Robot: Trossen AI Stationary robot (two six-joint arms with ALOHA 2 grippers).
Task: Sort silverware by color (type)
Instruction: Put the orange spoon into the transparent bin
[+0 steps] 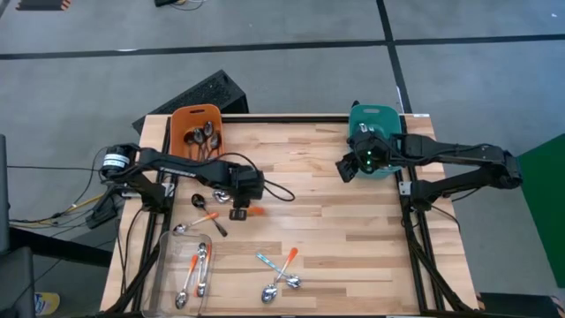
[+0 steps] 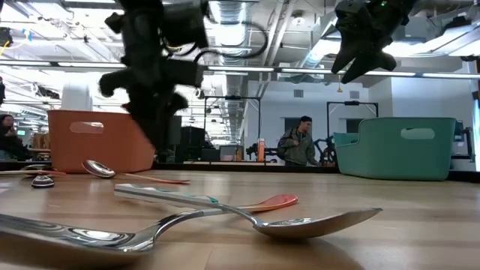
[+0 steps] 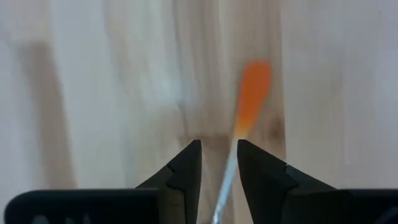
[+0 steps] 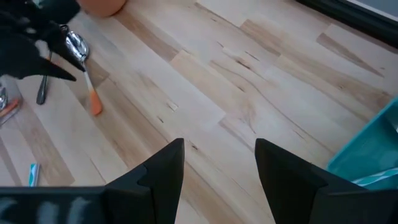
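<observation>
My left gripper hangs over the left middle of the table, part open and empty above an orange-handled spoon. My right gripper is open and holds nothing, up beside the teal bin at the far right. An orange bin at the far left holds dark spoons. A clear tray at the near left holds orange-handled spoons. Loose spoons lie flat on the wood: a dark one and a mixed cluster. My left gripper has its two fingers apart over the spoon, coming from above. The fingers point down at the spoon. Its orange handle end sticks out beyond the fingertips, and its bowl lies on the wood below the gripper. The spoon still lies on the wood.
Bare wood lies across the table's middle and right. The near cluster has a light-blue-handled spoon and an orange-handled one. A person stands in the room beyond the table. Cables trail from the left arm.
</observation>
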